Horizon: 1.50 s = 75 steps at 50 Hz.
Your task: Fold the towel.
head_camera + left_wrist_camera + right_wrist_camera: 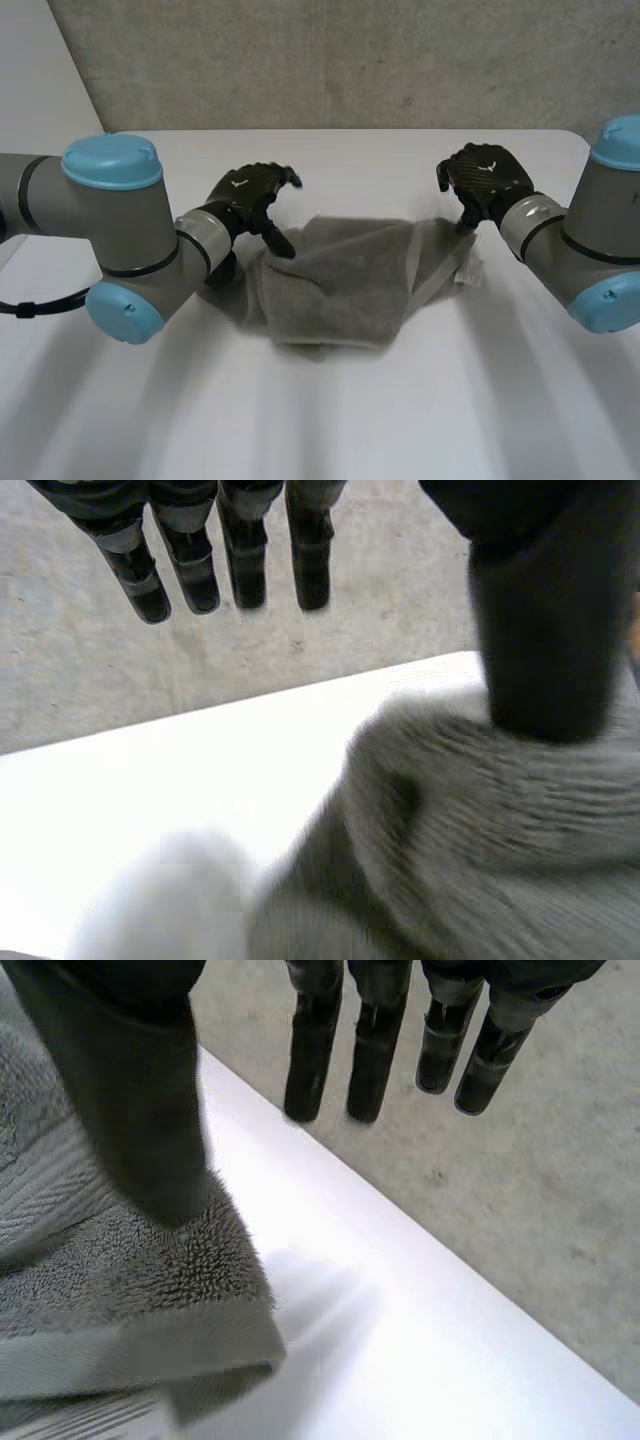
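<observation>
The white counter [330,420] carries a grey towel [340,280], bunched at its middle. The left hand [250,195] is at the towel's left end and the right hand [485,180] at its right corner. Both hands have straight, spread fingers, with only the thumbs touching cloth.

towel [340,285] on table [300,420], central — wall [350,60] behind

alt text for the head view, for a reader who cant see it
A crumpled grey towel lies on a white table, a black robot hand at each end: the left hand at its left edge, the right hand at its right corner. Both hands are open, thumbs touching the cloth.
</observation>
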Motion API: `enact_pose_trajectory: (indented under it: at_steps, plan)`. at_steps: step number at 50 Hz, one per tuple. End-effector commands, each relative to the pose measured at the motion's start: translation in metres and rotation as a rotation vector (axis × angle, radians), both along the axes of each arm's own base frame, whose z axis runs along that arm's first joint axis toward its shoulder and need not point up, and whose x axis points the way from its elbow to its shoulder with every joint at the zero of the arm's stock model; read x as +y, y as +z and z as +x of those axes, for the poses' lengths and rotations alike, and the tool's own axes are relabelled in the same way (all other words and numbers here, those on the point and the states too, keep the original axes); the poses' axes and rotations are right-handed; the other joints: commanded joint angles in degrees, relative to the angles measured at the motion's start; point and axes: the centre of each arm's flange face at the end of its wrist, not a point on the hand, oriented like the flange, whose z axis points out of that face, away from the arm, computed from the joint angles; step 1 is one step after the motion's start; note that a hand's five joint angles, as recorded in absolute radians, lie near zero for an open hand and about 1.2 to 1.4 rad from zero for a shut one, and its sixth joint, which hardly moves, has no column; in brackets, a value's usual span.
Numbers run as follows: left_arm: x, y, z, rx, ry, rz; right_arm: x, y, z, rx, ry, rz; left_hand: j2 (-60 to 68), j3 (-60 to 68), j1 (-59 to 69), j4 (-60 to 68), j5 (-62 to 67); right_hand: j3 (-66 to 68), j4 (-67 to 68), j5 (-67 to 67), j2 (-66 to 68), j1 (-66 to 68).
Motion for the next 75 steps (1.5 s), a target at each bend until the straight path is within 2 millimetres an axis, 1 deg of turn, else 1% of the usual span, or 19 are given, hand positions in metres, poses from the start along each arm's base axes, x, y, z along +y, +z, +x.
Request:
enact_pose_trajectory:
  at_steps: [1, 5, 6, 8, 11, 17, 23, 27, 32, 38, 42, 45, 47, 48, 50, 52, 59, 67, 75]
  plan:
    - [0.015, 0.015, 0.015, 0.006, 0.020, -0.030, 0.028, 0.011, -0.010, 0.004, -0.011, 0.012, -5.61, -2.98, -6.25, -3.36, -5.52, -2.49, -4.37, -19.93, -21.86, -21.16]
    - [0.030, 0.029, 0.034, 0.015, 0.040, -0.046, 0.048, 0.017, -0.011, 0.002, 0.009, 0.011, -5.61, -2.98, -6.25, -3.36, -5.52, -2.49, -4.37, -19.93, -21.86, -21.16]
    - [0.030, 0.029, 0.034, 0.015, 0.040, -0.046, 0.061, 0.020, -0.009, 0.000, 0.036, 0.012, -5.61, -2.98, -6.25, -3.36, -5.52, -2.49, -4.37, -19.93, -21.86, -21.16]
    - [0.048, 0.043, 0.043, 0.022, 0.042, -0.059, 0.074, 0.023, -0.007, -0.003, 0.067, 0.009, -5.61, -2.98, -6.25, -3.36, -5.52, -2.49, -4.37, -19.93, -21.86, -21.16]
    - [0.069, 0.048, 0.051, 0.019, 0.037, -0.056, 0.099, 0.028, -0.005, -0.011, 0.127, 0.016, -5.61, -2.98, -6.25, -3.36, -5.52, -2.49, -4.37, -19.93, -21.86, -21.16]
    - [0.102, 0.050, 0.061, 0.014, 0.021, -0.049, 0.135, 0.009, -0.004, 0.006, 0.198, 0.101, -5.11, -2.98, -5.75, -3.36, -5.01, -2.49, -4.37, -15.51, -17.44, -16.74]
    - [0.132, 0.030, 0.065, -0.035, -0.013, 0.026, 0.155, -0.009, 0.001, -0.001, 0.237, 0.182, -3.76, -2.98, -4.40, -3.36, -3.67, -2.49, -4.37, -13.12, -15.05, -14.35]
    - [0.152, 0.015, 0.059, -0.080, -0.062, 0.099, 0.156, -0.021, 0.004, -0.029, 0.245, 0.248, -2.75, -2.98, -3.39, -3.36, -2.66, -2.49, -4.37, -12.78, -14.71, -14.01]
    - [0.160, -0.005, 0.048, -0.121, -0.108, 0.160, 0.157, -0.041, 0.015, -0.053, 0.280, 0.314, -2.42, -2.98, -3.06, -3.36, -2.32, -2.49, -4.37, -12.28, -14.21, -13.51]
    - [0.151, -0.035, 0.038, -0.184, -0.092, 0.226, 0.146, -0.056, 0.030, -0.064, 0.304, 0.306, -2.58, -2.98, -3.22, -3.36, -2.49, -2.49, -4.37, -4.92, -6.85, -6.15]
    - [0.148, -0.047, 0.028, -0.220, -0.072, 0.229, 0.134, -0.064, 0.039, -0.063, 0.304, 0.309, -3.42, -2.98, -4.06, -3.36, -3.32, -2.49, -4.37, 8.22, 6.29, 6.99]
    - [0.140, -0.055, 0.020, -0.243, -0.035, 0.217, 0.129, -0.069, 0.041, -0.066, 0.299, 0.317, -4.60, -2.98, -5.24, -3.36, -4.50, -2.49, -4.37, 8.92, 6.99, 7.69]
    - [0.135, -0.059, 0.018, -0.251, -0.011, 0.211, 0.120, -0.073, 0.045, -0.083, 0.275, 0.326, -4.77, -2.98, -5.41, -3.36, -4.67, -2.49, -4.37, 22.78, 20.85, 21.55]
    - [0.129, -0.062, 0.015, -0.254, 0.009, 0.203, 0.120, -0.073, 0.045, -0.083, 0.275, 0.326, -4.77, -2.98, -5.41, -3.36, -4.67, -2.49, -4.37, 22.88, 20.95, 21.65]
    - [0.124, -0.062, 0.012, -0.251, 0.024, 0.192, 0.110, -0.072, 0.048, -0.105, 0.241, 0.319, -4.77, -2.98, -5.41, -3.36, -4.67, -2.49, -4.37, 42.13, 40.20, 40.90]
    - [0.119, -0.061, 0.009, -0.247, 0.033, 0.182, 0.107, -0.070, 0.048, -0.115, 0.230, 0.310, -4.77, -2.98, -5.41, -3.36, -4.67, -2.49, -4.37, 49.99, 48.06, 48.76]
    - [0.101, -0.049, -0.007, -0.177, 0.047, 0.114, 0.103, -0.062, 0.048, -0.149, 0.218, 0.292, -4.27, -2.98, -4.91, -3.36, -4.17, -2.49, -4.37, 50.07, 48.14, 48.84]
    - [0.093, -0.035, -0.023, -0.116, 0.033, 0.046, 0.113, -0.046, 0.044, -0.169, 0.231, 0.275, -3.59, -2.98, -4.23, -3.36, -3.50, -2.49, -4.37, 50.07, 48.14, 48.84]
    - [0.084, -0.038, -0.030, -0.108, 0.034, 0.035, 0.119, -0.038, 0.037, -0.175, 0.230, 0.268, -3.25, -2.98, -3.90, -3.36, -3.16, -2.49, -4.37, 50.07, 48.14, 48.84]
